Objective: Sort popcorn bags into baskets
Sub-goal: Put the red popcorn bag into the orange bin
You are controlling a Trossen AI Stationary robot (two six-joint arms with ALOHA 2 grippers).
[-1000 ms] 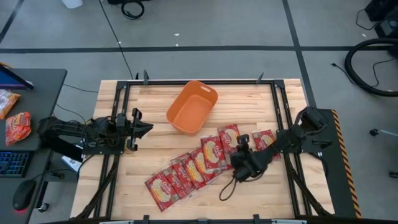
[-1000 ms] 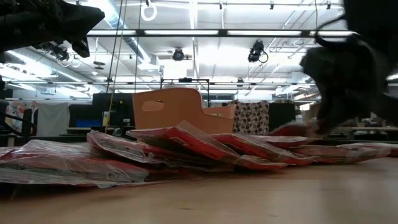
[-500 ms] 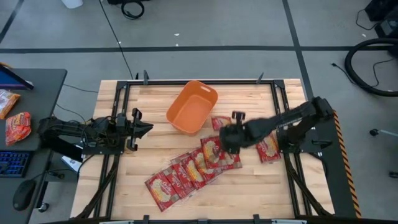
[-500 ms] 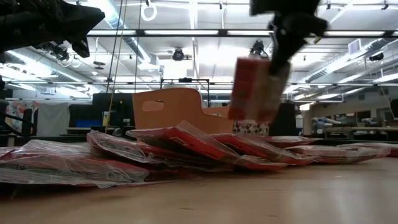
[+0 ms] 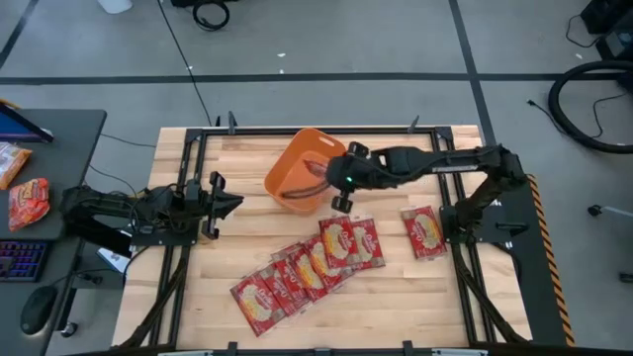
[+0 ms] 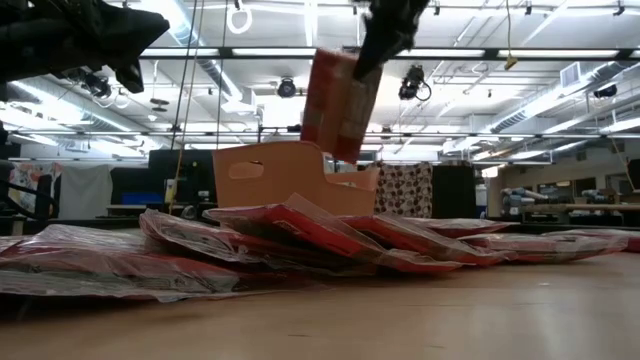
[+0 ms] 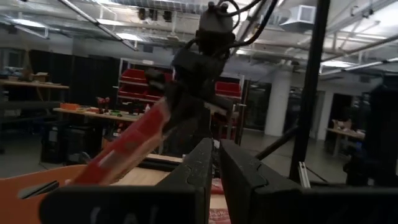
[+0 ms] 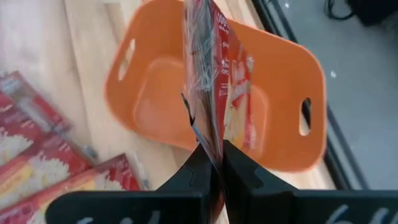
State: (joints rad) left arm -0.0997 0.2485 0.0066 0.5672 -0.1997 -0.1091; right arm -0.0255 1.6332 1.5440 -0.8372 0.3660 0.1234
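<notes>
High view: one popcorn bag (image 5: 315,176) is held edge-on over the orange basket (image 5: 292,188), pinched between the closed fingers of the right gripper (image 5: 336,178). Glossy film may slip, or the dangling packet may catch the basket's low rounded wall and fall outside. Beside the basket, flat red packets (image 5: 307,265) lie fanned on the wooden table (image 5: 237,232). Farther off, the left gripper (image 5: 223,205) waits with fingers nearly shut, empty.
</notes>
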